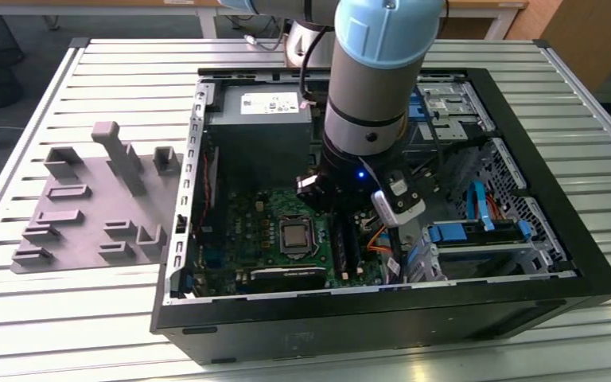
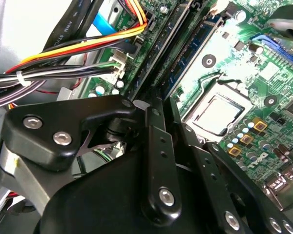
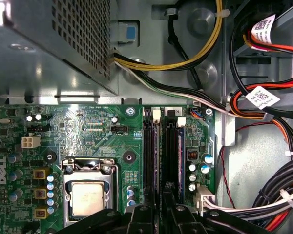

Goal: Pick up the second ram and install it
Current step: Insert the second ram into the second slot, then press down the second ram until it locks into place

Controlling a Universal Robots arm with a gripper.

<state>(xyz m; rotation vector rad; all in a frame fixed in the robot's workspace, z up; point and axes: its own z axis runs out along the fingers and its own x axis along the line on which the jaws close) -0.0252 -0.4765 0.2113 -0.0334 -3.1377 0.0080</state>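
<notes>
Pressing low inside case, gripper [image 3: 160, 217] fingers looked pinched on second ram [image 3: 157, 156], which stood edge-on over memory slot [image 3: 149, 146] near CPU socket [image 3: 88, 195]. I feared tilt or notch mismatch: forcing would've bent stick, cracked latch.

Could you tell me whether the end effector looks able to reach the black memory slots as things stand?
Probably yes. In the first wrist view the end effector sits directly over the memory slots, and the cable bundle lies off to one side, not across them.

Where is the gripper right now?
In the exterior view the gripper is inside the open computer case, over the memory slots beside the processor.
</notes>
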